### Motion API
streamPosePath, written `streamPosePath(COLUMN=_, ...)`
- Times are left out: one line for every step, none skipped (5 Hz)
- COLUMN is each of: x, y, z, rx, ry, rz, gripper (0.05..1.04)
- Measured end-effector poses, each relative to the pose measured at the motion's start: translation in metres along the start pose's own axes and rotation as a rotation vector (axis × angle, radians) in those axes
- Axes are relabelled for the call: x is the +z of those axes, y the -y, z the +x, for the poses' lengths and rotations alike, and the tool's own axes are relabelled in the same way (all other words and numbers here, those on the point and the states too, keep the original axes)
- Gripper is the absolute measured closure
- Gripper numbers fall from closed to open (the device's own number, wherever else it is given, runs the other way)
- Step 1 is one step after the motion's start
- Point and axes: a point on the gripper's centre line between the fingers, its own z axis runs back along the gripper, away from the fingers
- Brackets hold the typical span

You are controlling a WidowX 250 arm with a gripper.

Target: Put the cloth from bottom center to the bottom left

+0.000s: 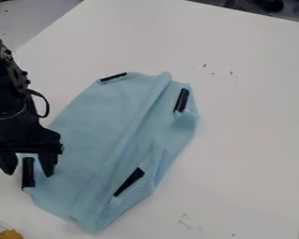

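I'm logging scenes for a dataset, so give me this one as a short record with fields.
cloth: light blue, creased, left of centre
surface: white table
black strips: four, near the cloth's edges
hand: black, at left by the cloth's lower-left end, open
between its fingers: lower-left strip
grip: no closed grip; contact unclear
bottom-left corner: orange object, partly cut off

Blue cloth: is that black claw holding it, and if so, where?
Nothing is held: the gripper is open, with a gap on each side of the black strip at the edge of the blue cloth.
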Motion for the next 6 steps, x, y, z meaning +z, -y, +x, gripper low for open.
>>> streamPosePath(x=-0.006, y=-0.001, z=0.004, rx=-0.011, ry=-0.021, rz=0.007, gripper=0.476)
streamPosePath(x=-0.007, y=-0.002, z=0.010, rx=-0.010, ry=-0.017, rz=0.005, gripper=0.726)
streamPosePath(x=-0.007, y=-0.002, z=0.011, rx=-0.010, ry=-0.014, rz=0.002, gripper=0.867)
streamPosePath(x=-0.004, y=-0.010, z=0.007, rx=-0.006, ry=-0.009, rz=0.023, gripper=0.946)
streamPosePath(x=0.003, y=-0.042, z=-0.007, rx=0.098, ry=0.006, rz=0.054, gripper=1.007)
streamPosePath(x=0.008, y=-0.063, z=-0.011, rx=0.149, ry=0.051, rz=0.067, gripper=1.015)
